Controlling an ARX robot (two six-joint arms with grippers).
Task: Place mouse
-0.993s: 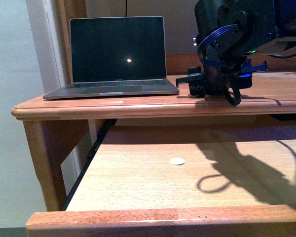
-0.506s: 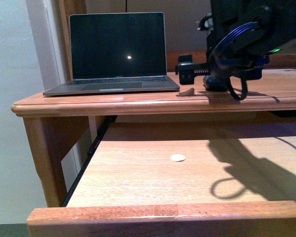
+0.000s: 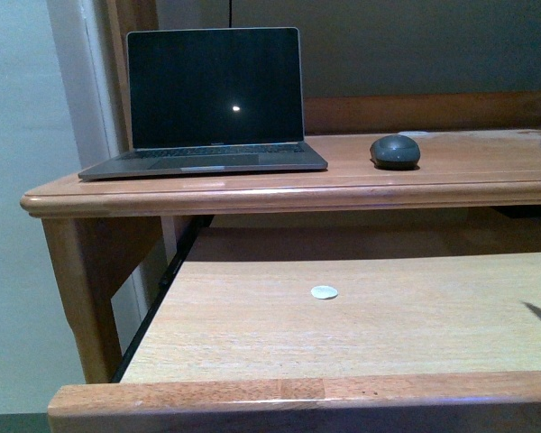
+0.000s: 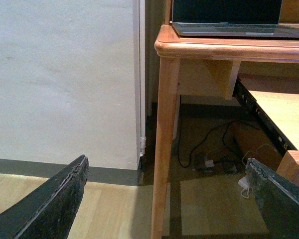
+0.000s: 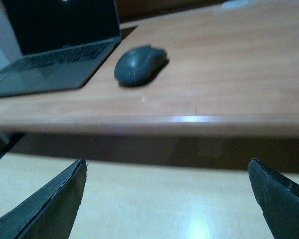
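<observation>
The mouse [image 3: 395, 151] lies flat on the counter [image 3: 487, 171], near the right side of the laptop [image 3: 212, 99], with nothing touching it, so the placing looks done. It is a matte dark grey dome. The counter is glossy varnished wood with a rounded edge. The right end effector [image 5: 167, 162] hangs spread and empty, apart from the mouse. The left end effector [image 4: 167, 162] is spread too, empty.

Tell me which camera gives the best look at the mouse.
Right wrist view: the mouse is large and seen from above, beside the laptop, though slightly blurred. Front view shows the mouse small and side-on. Left wrist view does not show it.
</observation>
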